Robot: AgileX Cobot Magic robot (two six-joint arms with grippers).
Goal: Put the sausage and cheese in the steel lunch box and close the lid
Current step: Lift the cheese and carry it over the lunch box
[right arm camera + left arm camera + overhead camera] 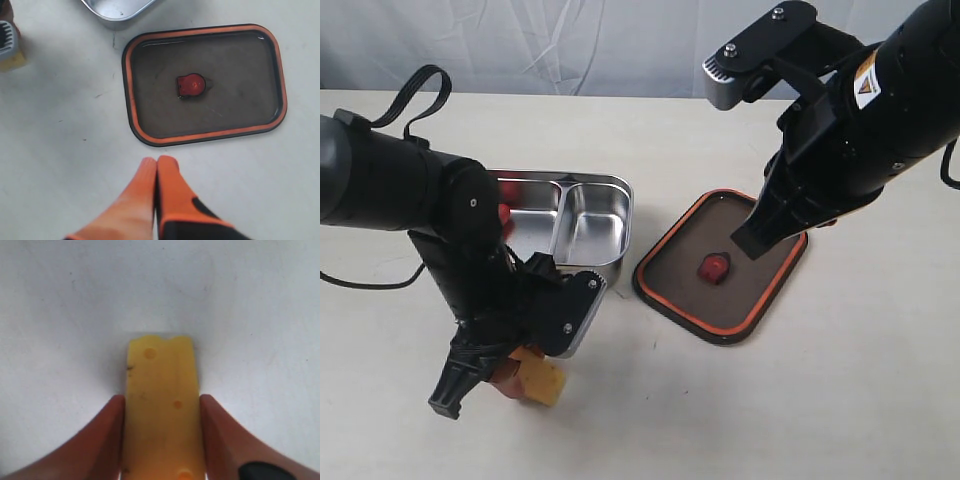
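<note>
The yellow cheese wedge sits between my left gripper's two red fingers, which press on both its sides. In the exterior view this gripper holds the cheese low over the table, in front of the steel lunch box. A red patch that looks like the sausage shows in the box's larger compartment, mostly hidden by my left arm. The lid lies seal-side up to the right of the box. My right gripper hovers shut and empty near the lid.
The lid's red centre valve faces up. A corner of the lunch box and a bit of the cheese show in the right wrist view. Bare tabletop lies around the lid. A black cable loops from my left arm at the back left.
</note>
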